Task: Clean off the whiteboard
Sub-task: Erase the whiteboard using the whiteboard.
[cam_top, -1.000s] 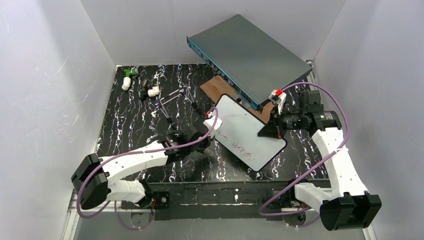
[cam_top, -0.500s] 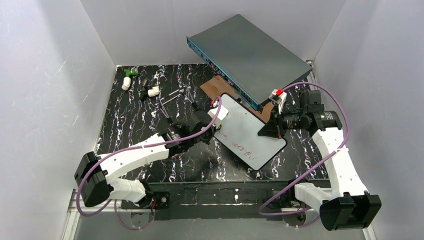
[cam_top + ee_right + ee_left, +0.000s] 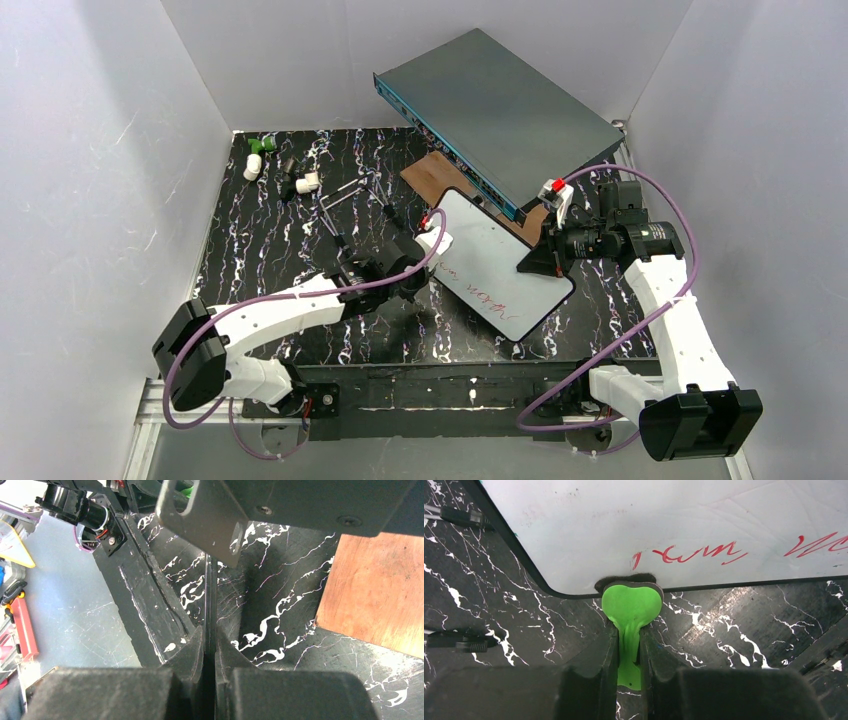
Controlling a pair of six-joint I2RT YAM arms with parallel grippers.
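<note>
Here, glossy round-cornered whiteboard [image 3: 497, 260], flat green eraser [image 3: 631, 602]

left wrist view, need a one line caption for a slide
The left gripper pinches a green eraser at the rim of the whiteboard, red handwriting just ahead.

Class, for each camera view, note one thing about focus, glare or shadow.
Top external: soft, even light, no strong glare on the whiteboard. Left wrist: the red writing is sharp, while the left gripper, dark and blurred, fills the bottom around the green eraser. Right wrist: the right gripper is shadowed and soft; the wooden plank behind is clearer.
</note>
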